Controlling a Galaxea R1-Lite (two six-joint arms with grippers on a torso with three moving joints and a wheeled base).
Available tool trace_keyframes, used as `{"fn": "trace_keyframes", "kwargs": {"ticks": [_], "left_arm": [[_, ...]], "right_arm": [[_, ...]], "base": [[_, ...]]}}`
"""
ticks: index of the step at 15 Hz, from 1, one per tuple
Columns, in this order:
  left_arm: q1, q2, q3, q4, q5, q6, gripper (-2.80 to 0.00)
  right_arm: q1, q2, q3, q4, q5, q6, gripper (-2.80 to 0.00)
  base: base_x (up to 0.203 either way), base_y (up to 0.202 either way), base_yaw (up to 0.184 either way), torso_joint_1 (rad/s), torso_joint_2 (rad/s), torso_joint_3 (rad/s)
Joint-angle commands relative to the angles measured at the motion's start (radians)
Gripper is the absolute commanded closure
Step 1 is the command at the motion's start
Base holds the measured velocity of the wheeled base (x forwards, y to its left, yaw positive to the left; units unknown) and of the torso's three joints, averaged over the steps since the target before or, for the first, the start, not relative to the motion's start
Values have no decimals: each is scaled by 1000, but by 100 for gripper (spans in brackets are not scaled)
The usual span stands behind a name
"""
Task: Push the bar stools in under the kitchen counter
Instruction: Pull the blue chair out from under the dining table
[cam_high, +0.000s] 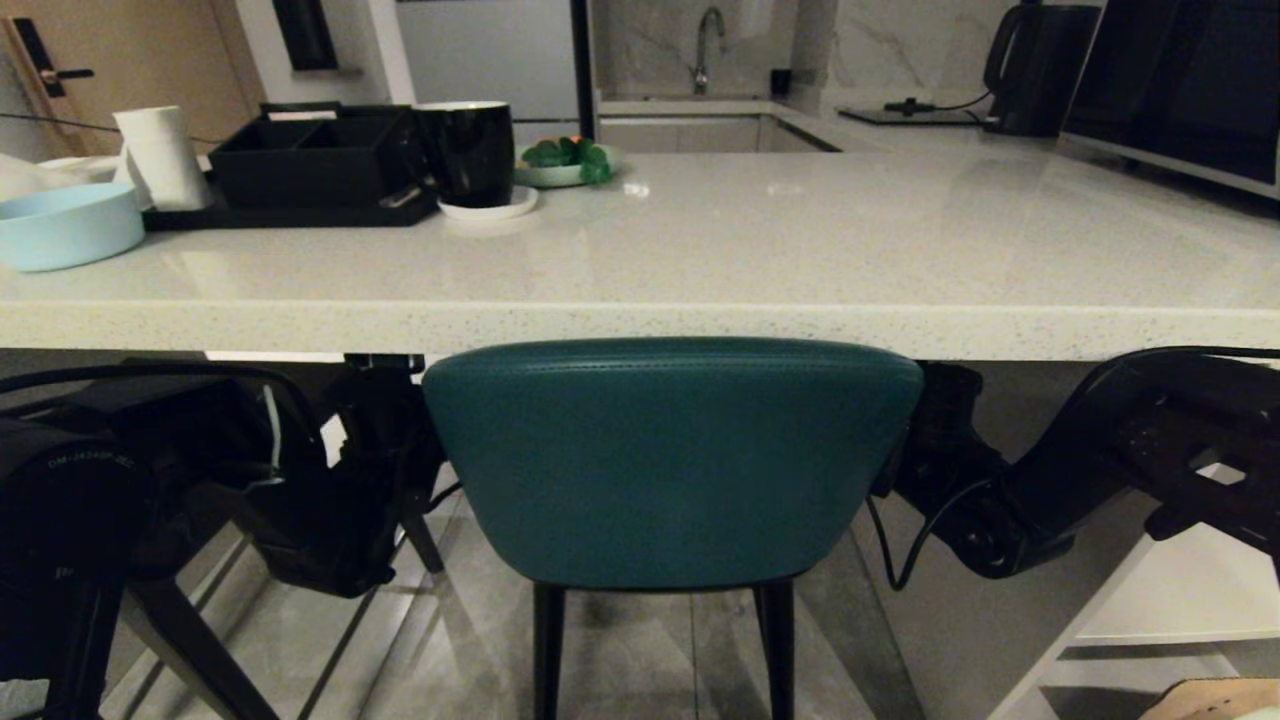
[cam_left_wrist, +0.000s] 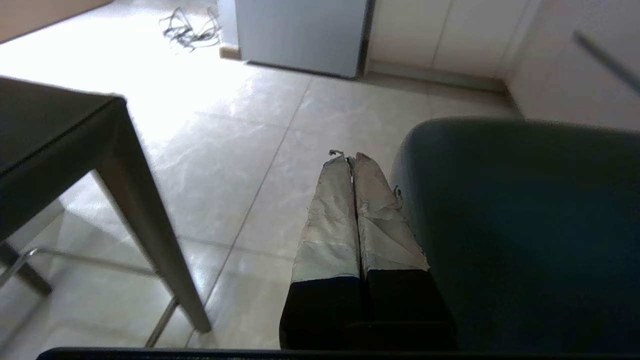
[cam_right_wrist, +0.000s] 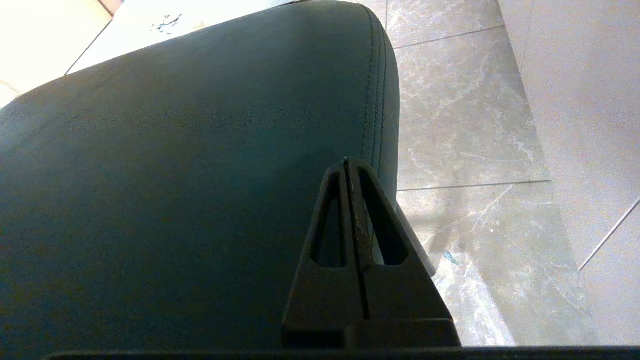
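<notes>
The teal stool stands in the middle of the head view, its curved backrest rising to just under the front edge of the counter, with 2 thin black legs showing below on the grey tiled floor. The backrest top sits right at the slab's lower edge, so the seat itself is hidden behind it. The grey stool shows at the left, its angular legs slanting down below the left arm in the head view; in the left wrist view its flat dark top and 1 leg stand apart from the teal one.

The left gripper reaches beside the left end of the teal backrest, its 2 taped fingers pressed together with nothing between them, lying just against the backrest's side. The right gripper is at the right end of the backrest, its black fingers clenched tight on nothing, tips resting against the leather near the stitched seam.

On the counter, toward the left, sit a pale blue bowl, a white roll, a black tray, a black mug on a white saucer, and a plate of greens. A faucet stands behind, and a black kettle at the far right.
</notes>
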Motion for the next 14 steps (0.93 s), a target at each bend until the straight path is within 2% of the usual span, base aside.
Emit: {"fn": "trace_keyframes", "kwargs": {"ticks": [1, 7, 11, 14], "left_arm": [[-9, -14, -24, 8, 2, -2, 0], [-91, -34, 128, 0, -5, -2, 0], [-117, -38, 239, -2, -9, -2, 0], [-132, -51, 259, -2, -8, -4, 0]], "right_arm": [[21, -27, 7, -7, 0, 2, 0], [78, -106, 136, -16, -6, 3, 0], [119, -154, 207, -18, -59, 7, 0], [151, -192, 240, -17, -93, 15, 0]], "base": [[0, 0, 0, 0, 0, 0], [0, 0, 0, 0, 0, 0], [0, 0, 0, 0, 0, 0], [0, 0, 0, 0, 0, 0]]}}
